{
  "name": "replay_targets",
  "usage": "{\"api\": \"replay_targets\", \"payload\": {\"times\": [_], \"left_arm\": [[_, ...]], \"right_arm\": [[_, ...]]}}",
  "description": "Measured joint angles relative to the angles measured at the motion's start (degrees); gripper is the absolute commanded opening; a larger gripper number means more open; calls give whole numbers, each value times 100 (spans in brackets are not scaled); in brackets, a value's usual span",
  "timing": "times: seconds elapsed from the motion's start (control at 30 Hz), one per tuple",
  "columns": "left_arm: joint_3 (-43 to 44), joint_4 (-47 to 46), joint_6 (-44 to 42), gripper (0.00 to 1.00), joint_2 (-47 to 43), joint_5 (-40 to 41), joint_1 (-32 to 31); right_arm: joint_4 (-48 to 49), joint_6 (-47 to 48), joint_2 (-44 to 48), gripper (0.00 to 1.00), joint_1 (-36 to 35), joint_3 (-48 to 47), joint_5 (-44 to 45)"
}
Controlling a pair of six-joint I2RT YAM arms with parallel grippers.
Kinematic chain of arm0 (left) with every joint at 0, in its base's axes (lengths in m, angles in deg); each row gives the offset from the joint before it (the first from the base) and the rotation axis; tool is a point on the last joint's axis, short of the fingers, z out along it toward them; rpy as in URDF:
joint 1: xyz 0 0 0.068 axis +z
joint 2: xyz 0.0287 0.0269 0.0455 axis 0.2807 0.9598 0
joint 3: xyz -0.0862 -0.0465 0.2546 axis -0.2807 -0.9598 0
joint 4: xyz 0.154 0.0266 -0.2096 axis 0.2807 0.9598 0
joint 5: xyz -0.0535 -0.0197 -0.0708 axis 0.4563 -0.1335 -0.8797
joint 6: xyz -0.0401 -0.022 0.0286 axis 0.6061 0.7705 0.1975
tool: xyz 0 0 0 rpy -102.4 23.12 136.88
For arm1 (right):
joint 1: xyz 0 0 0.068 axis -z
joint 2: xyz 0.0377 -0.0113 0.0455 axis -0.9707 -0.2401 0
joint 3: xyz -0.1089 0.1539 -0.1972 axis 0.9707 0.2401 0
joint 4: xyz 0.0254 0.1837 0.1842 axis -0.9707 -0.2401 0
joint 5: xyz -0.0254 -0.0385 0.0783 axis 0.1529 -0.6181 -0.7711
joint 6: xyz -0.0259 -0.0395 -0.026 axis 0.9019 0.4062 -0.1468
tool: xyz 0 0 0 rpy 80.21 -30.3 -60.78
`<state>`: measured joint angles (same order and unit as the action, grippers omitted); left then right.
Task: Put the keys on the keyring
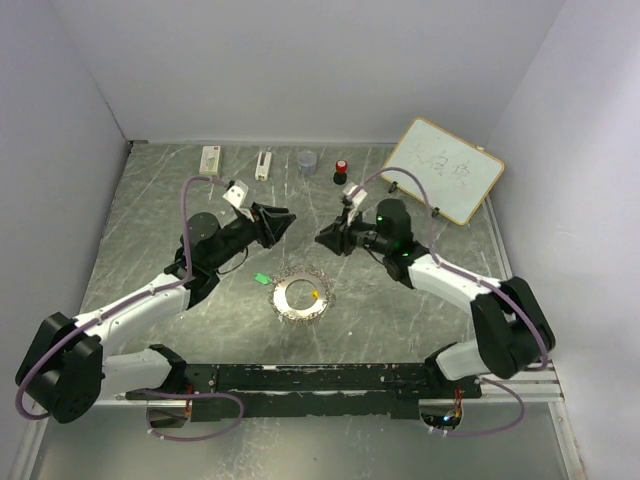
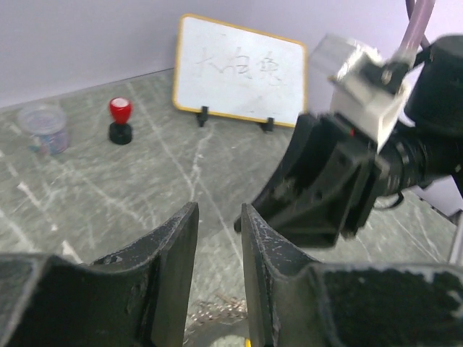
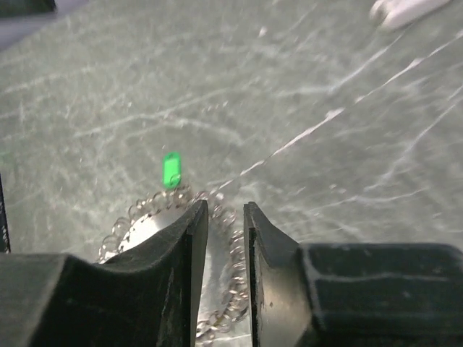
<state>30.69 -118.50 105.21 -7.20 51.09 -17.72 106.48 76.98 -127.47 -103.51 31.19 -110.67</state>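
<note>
The keyring, a wide silver ring with a chain-like rim, lies flat on the table centre. A green-headed key lies just off its left rim. A yellow-headed key rests at the ring's right inner edge. My left gripper and right gripper hover tip to tip above and behind the ring. In the left wrist view my left gripper is open and empty, with the keyring below. In the right wrist view my right gripper is open and empty over the keyring, with the green key beyond.
A whiteboard stands at the back right. A red-capped black knob, a small grey cup and two white items line the back edge. White walls enclose the table.
</note>
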Motion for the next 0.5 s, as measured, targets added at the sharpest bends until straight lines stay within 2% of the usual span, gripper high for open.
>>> {"api": "replay_targets", "payload": {"times": [0.27, 0.5], "left_arm": [[-166, 442, 227, 46, -177, 509, 299], [-229, 581, 308, 46, -297, 605, 420]], "right_arm": [[-654, 74, -1060, 33, -957, -382, 490], [-844, 173, -1674, 36, -1287, -717, 715]]}}
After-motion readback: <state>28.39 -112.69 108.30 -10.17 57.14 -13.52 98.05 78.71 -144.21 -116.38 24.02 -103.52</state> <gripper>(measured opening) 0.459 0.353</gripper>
